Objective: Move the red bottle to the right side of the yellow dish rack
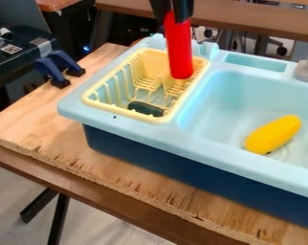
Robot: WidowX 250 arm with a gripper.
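"Worktop's (105, 167) rough edge lies nearest us. Where's the red tube (180, 55)?"

"Upright at the rack's (121, 110) far, sink-side part, clasped by the hand (174, 17), fingers only its width apart."

"Touching the rack?"

"Can't tell. I'd hold it plumb, clear of the walls."

"Arm?"

"Hanging steeply above the rack. Yellow corn (273, 134) lies beside the rack, in the sink (214, 105)."
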